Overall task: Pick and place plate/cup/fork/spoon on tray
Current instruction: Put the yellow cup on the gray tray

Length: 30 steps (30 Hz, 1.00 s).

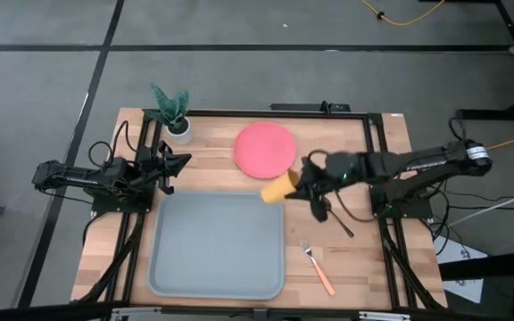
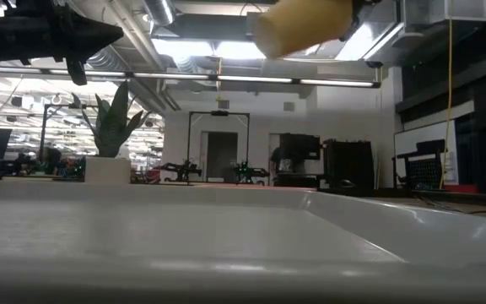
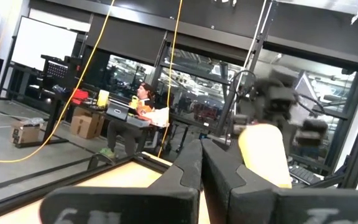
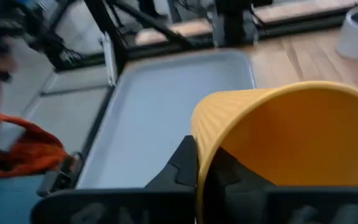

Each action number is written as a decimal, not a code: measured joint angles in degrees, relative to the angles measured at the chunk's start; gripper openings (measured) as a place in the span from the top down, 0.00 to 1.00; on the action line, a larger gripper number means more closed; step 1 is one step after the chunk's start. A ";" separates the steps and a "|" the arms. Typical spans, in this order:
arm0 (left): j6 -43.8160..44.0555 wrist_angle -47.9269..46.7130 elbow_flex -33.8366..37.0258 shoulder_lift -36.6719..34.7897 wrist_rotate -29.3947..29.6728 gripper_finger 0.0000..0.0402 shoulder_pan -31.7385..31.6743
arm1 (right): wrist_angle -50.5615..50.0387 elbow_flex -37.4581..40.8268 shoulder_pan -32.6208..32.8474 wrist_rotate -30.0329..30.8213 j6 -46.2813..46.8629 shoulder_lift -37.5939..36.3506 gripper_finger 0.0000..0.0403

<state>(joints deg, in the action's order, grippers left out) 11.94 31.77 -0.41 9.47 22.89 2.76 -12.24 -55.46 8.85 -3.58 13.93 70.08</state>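
My right gripper (image 1: pixel 300 185) is shut on the yellow cup (image 1: pixel 277 189), which is held above the tray's far right corner. The cup also shows in the right wrist view (image 4: pixel 291 130) and at the top of the low view (image 2: pixel 302 24). The grey tray (image 1: pixel 217 245) lies at the table's near middle. The pink-red plate (image 1: pixel 264 149) lies flat beyond it. The orange-handled fork (image 1: pixel 316 266) lies right of the tray. The dark spoon (image 1: pixel 342 221) lies under my right arm. My left gripper (image 1: pixel 181 163) is shut and empty at the tray's far left corner. My right gripper holds the cup by its wall at the rim (image 4: pixel 199 146), one finger (image 4: pixel 182 165) outside and one finger (image 4: pixel 232 177) inside. It comes from the table's right side. The cup is lifted clear and tipped on its side, its base toward the tray.
A white pot with a green plant (image 1: pixel 175 116) stands at the table's far left. Black frame rails (image 1: pixel 382 160) run along the table's sides and far edge. The tray's floor (image 4: pixel 166 106) is bare.
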 joint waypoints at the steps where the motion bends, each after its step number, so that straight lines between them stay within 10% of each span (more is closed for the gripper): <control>1: 0.00 -0.03 0.00 0.00 -0.01 1.00 0.00 | 0.45 0.00 1.52 1.48 0.84 1.23 1.00; 7: 0.04 0.00 0.01 0.00 -0.01 1.00 0.00 | 5.20 -0.09 6.25 3.33 2.21 11.82 1.00; 30: -2.03 1.41 0.00 0.00 0.18 1.00 -0.02 | -25.63 -28.06 6.42 7.24 -3.71 40.67 1.00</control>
<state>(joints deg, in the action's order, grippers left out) 9.91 33.18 -0.42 9.47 23.07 2.74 -37.87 -83.52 15.27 3.67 10.22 110.75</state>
